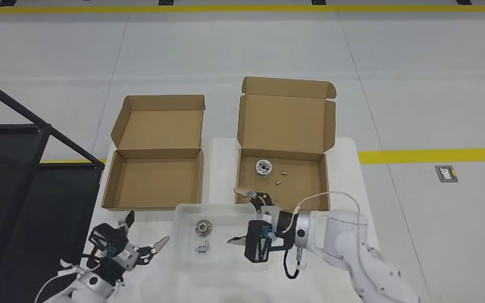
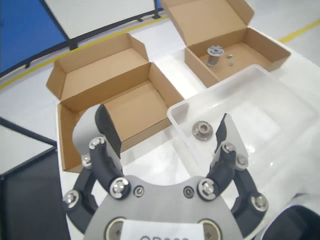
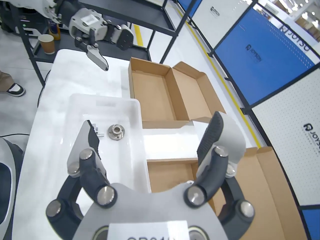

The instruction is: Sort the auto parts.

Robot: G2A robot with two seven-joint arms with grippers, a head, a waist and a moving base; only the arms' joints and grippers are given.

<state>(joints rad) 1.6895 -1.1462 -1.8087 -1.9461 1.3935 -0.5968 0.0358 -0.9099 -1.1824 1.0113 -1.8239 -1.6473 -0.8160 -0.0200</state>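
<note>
Factory hall — yellow floor lines (image 1: 242, 8), blue partition panels (image 3: 270, 76).

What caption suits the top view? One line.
Open right gripper over the clear tray with a flanged hub; open left gripper beside the tray; empty box and part-filled box behind.

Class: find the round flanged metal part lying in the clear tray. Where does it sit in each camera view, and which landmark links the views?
Top view: the flanged part lies in the clear tray, at the end nearer the empty box.
Left wrist view: flanged part, just inside the tray corner beside the empty box.
Right wrist view: flanged part in the tray, next to a small fastener.
Shared landmark: the clear tray.
</note>
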